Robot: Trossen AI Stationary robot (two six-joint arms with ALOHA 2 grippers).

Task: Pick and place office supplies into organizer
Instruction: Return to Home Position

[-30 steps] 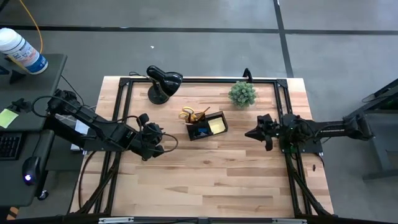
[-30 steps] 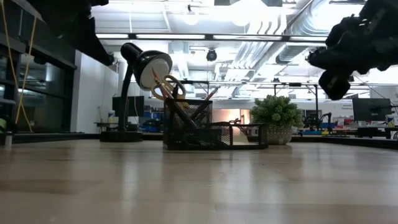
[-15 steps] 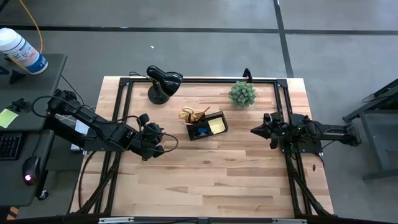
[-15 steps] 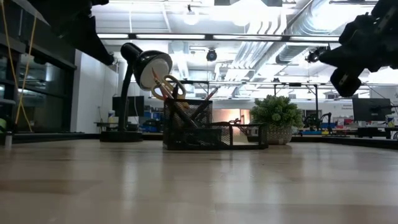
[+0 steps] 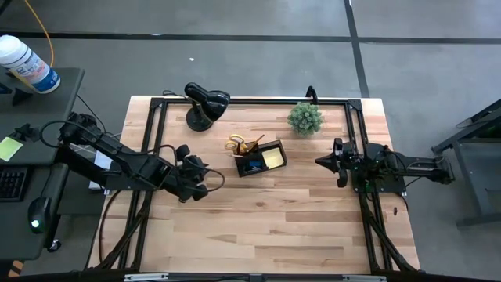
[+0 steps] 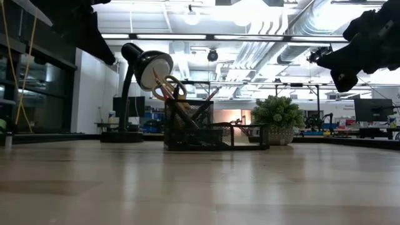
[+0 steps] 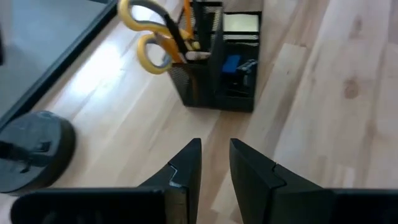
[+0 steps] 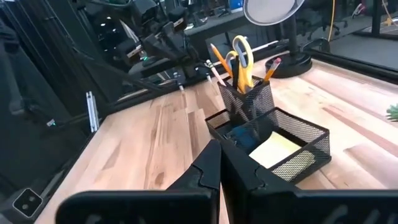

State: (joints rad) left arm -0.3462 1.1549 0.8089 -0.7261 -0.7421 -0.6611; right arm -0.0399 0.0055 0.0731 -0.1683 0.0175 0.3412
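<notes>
Organizer [image 5: 261, 159] unmoved from a second ago, upper centre of high view on worktop [image 5: 258, 227]; right claw [image 8: 219, 149] has drawn back toward right edge. Scissors [image 5: 244, 144], pencils [image 8: 272, 65] in tall cup; yellow pad [image 5: 273, 159], blue eraser [image 7: 231, 64] in low bins. Right claw pressed together, empty. Left claw [image 7: 214, 148] narrowly apart, empty, left of centre. Step judged: returning home, sorting looks done. Next: arms fold back clear of organizer.

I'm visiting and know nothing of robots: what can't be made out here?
Low view: the mesh of the organizer hides what lies in its low compartments.
High view: whatever stands with the scissors is too small to tell.
Left wrist view: the lamp is cut off by the edge; only its base shows.
Right wrist view: the edge cuts off nearly all of the plant.
</notes>
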